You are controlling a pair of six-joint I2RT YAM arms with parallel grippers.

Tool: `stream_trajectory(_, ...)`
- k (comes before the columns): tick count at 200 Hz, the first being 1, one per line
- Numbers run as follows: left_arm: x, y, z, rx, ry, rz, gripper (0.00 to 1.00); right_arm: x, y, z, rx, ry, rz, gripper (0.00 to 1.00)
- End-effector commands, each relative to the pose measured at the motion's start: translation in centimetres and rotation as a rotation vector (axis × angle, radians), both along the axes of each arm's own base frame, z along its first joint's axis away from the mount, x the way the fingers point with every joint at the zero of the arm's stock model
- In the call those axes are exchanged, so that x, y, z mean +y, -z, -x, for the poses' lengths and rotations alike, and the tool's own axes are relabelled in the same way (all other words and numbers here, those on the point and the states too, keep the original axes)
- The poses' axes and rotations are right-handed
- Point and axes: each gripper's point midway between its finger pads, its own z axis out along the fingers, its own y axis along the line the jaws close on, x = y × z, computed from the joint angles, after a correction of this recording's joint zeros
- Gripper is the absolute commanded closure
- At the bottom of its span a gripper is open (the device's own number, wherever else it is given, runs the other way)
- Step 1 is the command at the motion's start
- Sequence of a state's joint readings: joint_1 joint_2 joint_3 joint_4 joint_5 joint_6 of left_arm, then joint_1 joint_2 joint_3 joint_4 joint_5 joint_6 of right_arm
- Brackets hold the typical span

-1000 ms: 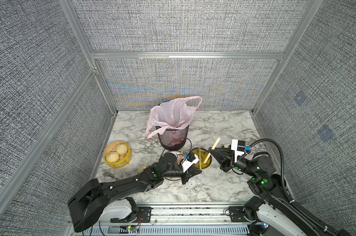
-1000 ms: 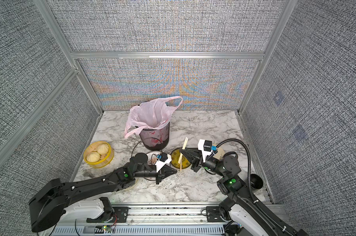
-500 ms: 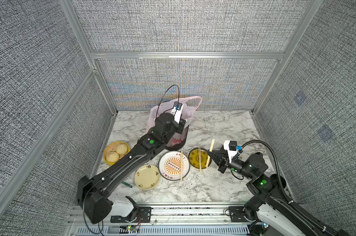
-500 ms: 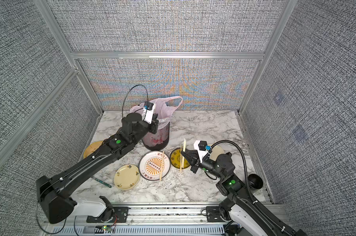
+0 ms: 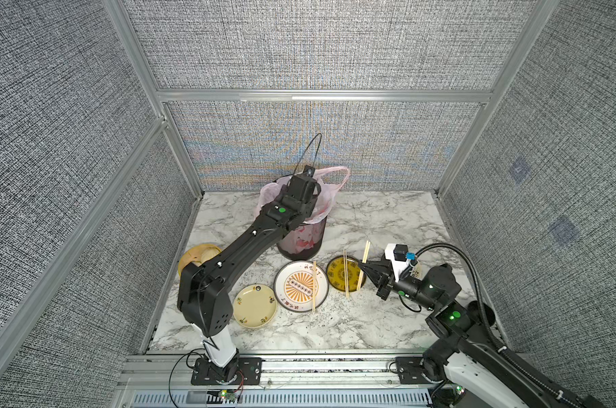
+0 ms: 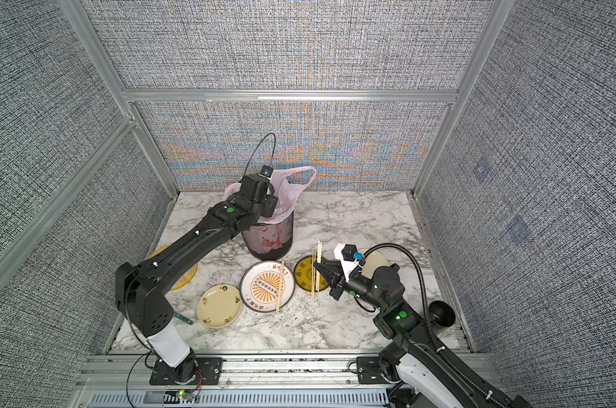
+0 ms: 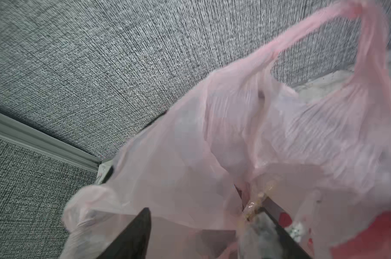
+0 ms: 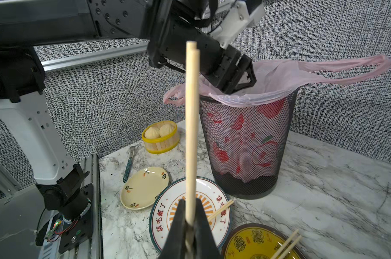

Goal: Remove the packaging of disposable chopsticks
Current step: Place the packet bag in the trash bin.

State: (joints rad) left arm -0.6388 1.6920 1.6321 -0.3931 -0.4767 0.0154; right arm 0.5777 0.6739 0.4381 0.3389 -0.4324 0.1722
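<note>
- Here the right gripper [image 8: 190, 208] is clamped on a held pair [image 8: 192, 125] of chopsticks, gripped low on the shafts. The sticks are bare pale wood, side by side and square-tipped, with no film showing on them.
- In a top view the held pair [image 5: 363, 263] hangs tilted above the right edge of a dark yellow dish [image 5: 335, 268].
- The left gripper [image 8: 239, 83] points down into the mouth of the pink bag [image 7: 212, 134]. Its black fingers [image 7: 134, 235] stand well apart.
- A crinkled clear wrapper [image 7: 255, 203] lies against one finger's tip inside the bag — thin, glossy, bunched. Whether it is loose I cannot tell.
- The bag lines a black mesh bin [image 8: 246, 157] at the back of the marble table.
- A second pair [image 5: 345, 273], also bare, lies across the dark yellow dish.
- A third pair [image 5: 314, 286] lies across the white plate [image 5: 289, 300] with the orange sunburst.
- Farther out sit a cream plate [image 5: 255, 305] and a steamer [image 8: 161, 136] with two buns.
</note>
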Motion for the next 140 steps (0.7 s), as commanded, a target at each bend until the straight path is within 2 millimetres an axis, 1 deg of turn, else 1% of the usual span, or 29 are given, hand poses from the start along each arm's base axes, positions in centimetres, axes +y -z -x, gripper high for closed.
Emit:
stream_trajectory(1,-0.7,-3.2,0.5,-0.073,0.06,0.082,0.25,0.1,0.1,0.0,0.003,-0.002,0.002,1.0)
stream_trajectory(9,-0.7,-4.0,0.9,-0.079,0.069,0.095,0.25,0.1,0.1,-0.1,0.005,-0.004,0.004,1.0)
stream_trajectory(20,-0.5,-4.4,1.3,-0.068,0.068,0.105,0.25,0.2,0.2,-0.1,0.008,-0.004,0.006,1.0)
stream_trajectory(38,0.1,-4.1,1.9,-0.037,0.052,0.103,0.27,0.2,0.3,-0.2,0.014,-0.004,0.008,1.0)
stream_trajectory(52,0.4,-3.9,2.4,-0.026,0.047,0.118,0.31,0.3,0.3,-0.2,0.015,-0.005,0.007,1.0)
stream_trajectory(56,0.5,-3.9,2.5,-0.027,0.039,0.125,0.36,0.3,0.3,-0.2,0.016,-0.007,0.008,1.0)
stream_trajectory(61,0.7,-4.0,2.6,-0.028,0.029,0.129,0.46,0.3,0.2,-0.2,0.017,-0.008,0.008,1.0)
stream_trajectory(63,0.8,-4.0,2.6,-0.026,0.025,0.128,0.51,0.3,0.2,-0.2,0.016,-0.009,0.007,1.0)
stream_trajectory(65,0.8,-3.9,2.6,-0.023,0.023,0.127,0.54,0.3,0.2,-0.2,0.016,-0.009,0.008,1.0)
stream_trajectory(71,0.9,-3.8,2.6,-0.007,0.02,0.115,0.56,0.3,0.0,-0.2,0.015,-0.011,0.005,1.0)
stream_trajectory(77,0.8,-3.1,2.4,0.021,0.014,0.088,0.58,0.4,-0.1,-0.1,0.014,-0.013,0.004,1.0)
stream_trajectory(78,0.7,-2.5,2.2,0.035,0.013,0.077,0.59,0.4,-0.1,-0.1,0.014,-0.014,0.003,1.0)
stream_trajectory(83,0.7,-1.9,1.9,0.054,0.006,0.05,0.77,0.4,-0.2,-0.1,0.012,-0.017,0.002,1.0)
stream_trajectory(86,0.9,-1.5,1.6,0.061,-0.015,0.029,0.85,0.6,0.4,-0.4,0.032,-0.018,0.014,1.0)
stream_trajectory(89,1.5,-1.1,1.2,0.067,-0.056,0.002,0.89,0.7,0.5,-0.5,0.036,-0.019,0.016,1.0)
stream_trajectory(90,1.7,-0.8,1.1,0.073,-0.073,-0.012,0.9,0.7,0.5,-0.5,0.036,-0.02,0.016,1.0)
stream_trajectory(93,2.5,-0.7,0.9,0.075,-0.123,-0.041,0.9,0.7,0.5,-0.5,0.038,-0.021,0.017,1.0)
stream_trajectory(98,3.4,-0.3,0.7,0.093,-0.183,-0.087,0.88,0.7,0.6,-0.5,0.04,-0.021,0.018,1.0)
stream_trajectory(103,4.1,-0.2,0.6,0.104,-0.222,-0.121,0.82,0.8,0.6,-0.5,0.04,-0.021,0.018,1.0)
stream_trajectory(109,4.8,-0.3,0.4,0.103,-0.261,-0.159,0.71,0.7,0.6,-0.5,0.041,-0.019,0.019,1.0)
stream_trajectory(111,5.0,-0.3,0.4,0.101,-0.27,-0.168,0.63,0.7,0.6,-0.5,0.042,-0.019,0.019,1.0)
stream_trajectory(113,5.1,-0.4,0.4,0.097,-0.276,-0.177,0.58,0.7,0.7,-0.5,0.043,-0.019,0.02,1.0)
stream_trajectory(116,5.2,-0.4,0.3,0.096,-0.279,-0.181,0.53,0.7,0.7,-0.6,0.043,-0.017,0.02,1.0)
stream_trajectory(125,5.1,-0.4,-0.1,0.104,-0.253,-0.17,0.47,0.7,0.7,-0.7,0.044,-0.014,0.021,1.0)
stream_trajectory(130,4.7,-0.4,-0.3,0.11,-0.223,-0.151,0.42,0.8,0.8,-0.7,0.045,-0.014,0.022,1.0)
stream_trajectory(140,3.8,-0.3,-0.6,0.116,-0.161,-0.115,0.35,0.8,0.8,-0.8,0.047,-0.015,0.023,1.0)
